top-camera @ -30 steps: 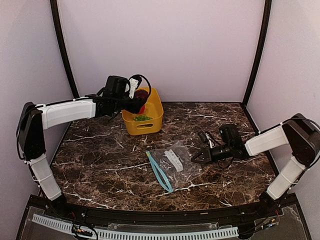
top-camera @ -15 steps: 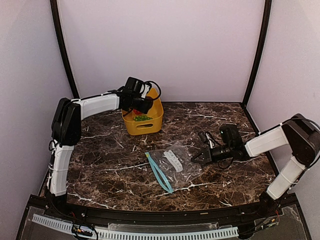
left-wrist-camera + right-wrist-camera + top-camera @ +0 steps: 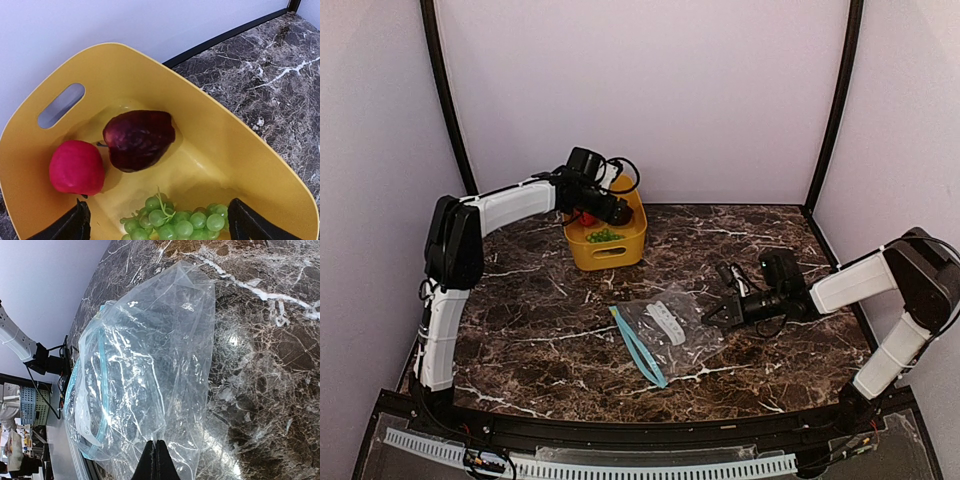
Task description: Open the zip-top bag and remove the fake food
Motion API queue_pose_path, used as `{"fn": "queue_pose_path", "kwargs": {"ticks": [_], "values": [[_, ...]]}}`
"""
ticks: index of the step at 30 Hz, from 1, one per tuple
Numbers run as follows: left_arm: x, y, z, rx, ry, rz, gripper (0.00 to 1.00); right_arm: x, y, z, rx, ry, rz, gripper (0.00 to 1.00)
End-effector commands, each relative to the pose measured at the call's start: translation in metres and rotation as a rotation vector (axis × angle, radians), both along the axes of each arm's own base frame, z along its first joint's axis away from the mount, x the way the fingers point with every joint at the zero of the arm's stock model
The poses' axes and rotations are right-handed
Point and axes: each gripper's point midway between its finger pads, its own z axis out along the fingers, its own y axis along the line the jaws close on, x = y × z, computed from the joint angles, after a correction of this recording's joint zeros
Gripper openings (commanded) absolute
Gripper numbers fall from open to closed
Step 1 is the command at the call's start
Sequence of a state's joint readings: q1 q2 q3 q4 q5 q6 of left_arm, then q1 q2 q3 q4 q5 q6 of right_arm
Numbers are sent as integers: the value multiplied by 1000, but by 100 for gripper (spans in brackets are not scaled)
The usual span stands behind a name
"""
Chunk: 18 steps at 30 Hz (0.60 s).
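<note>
The zip-top bag (image 3: 668,324) lies flat and empty on the marble table, its teal zip strip (image 3: 638,345) toward the front left and its white label (image 3: 667,320) on top. In the right wrist view the bag (image 3: 145,370) fills the middle. My right gripper (image 3: 156,460) is shut, pinching the bag's right edge; it shows in the top view too (image 3: 712,315). My left gripper (image 3: 160,227) is open and empty above the yellow bin (image 3: 240,150). In the bin lie the red fruit (image 3: 77,167), the dark maroon fruit (image 3: 139,139) and the green grapes (image 3: 180,220).
The yellow bin (image 3: 632,222) stands at the back of the table against the rear wall, left of centre. Purple walls close in the back and both sides. The left arm (image 3: 510,205) stretches along the back left.
My left arm has swung its elbow inward and its gripper has shifted a little right over the bin. The bag and my right arm have not moved.
</note>
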<state>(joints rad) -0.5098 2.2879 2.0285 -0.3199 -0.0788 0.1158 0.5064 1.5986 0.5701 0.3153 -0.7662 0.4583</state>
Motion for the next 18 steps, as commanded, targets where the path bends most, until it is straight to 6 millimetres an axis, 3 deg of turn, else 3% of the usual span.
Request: {"fn": "queue_pose_path", "kwargs": {"ticks": [1,4,5,6,7,8,9,10,11,12,13,14,15,16,17,18], "values": [[-19,-1,54,-56,-20,-33,96,1,7,10,19,-31,19,0],[-29,3,68,-87,-26,-28,99,0,12,12,15,-39,32,0],[-33,4,83,-106,-47,-31,99,0,14,13,13,-42,37,0],[-37,6,81,-112,-37,-26,99,0,17,14,12,-45,43,0],[-42,8,96,-130,-57,-26,99,-1,21,14,10,-48,49,0],[-48,12,91,-135,-40,-15,99,-1,24,14,8,-51,53,0],[-53,15,107,-151,-60,-9,99,-1,28,15,5,-51,56,0],[-59,19,100,-157,-35,5,99,-2,33,16,6,-55,66,0],[-65,23,112,-168,-51,10,99,-3,37,16,6,-56,70,0],[-72,27,102,-181,-16,33,99,-3,41,16,5,-55,76,0],[-79,31,112,-203,-25,38,99,-4,45,15,3,-54,81,0],[-86,34,99,-209,13,54,99,-6,48,15,2,-52,86,0],[-94,38,109,-233,-1,57,99,-6,51,14,2,-52,90,0],[-101,41,96,-246,29,77,99,-8,54,12,1,-46,93,0],[-110,42,105,-278,23,62,99,-9,56,12,3,-44,97,1],[-122,42,102,-315,42,49,99,-10,58,11,4,-41,103,4]]}}
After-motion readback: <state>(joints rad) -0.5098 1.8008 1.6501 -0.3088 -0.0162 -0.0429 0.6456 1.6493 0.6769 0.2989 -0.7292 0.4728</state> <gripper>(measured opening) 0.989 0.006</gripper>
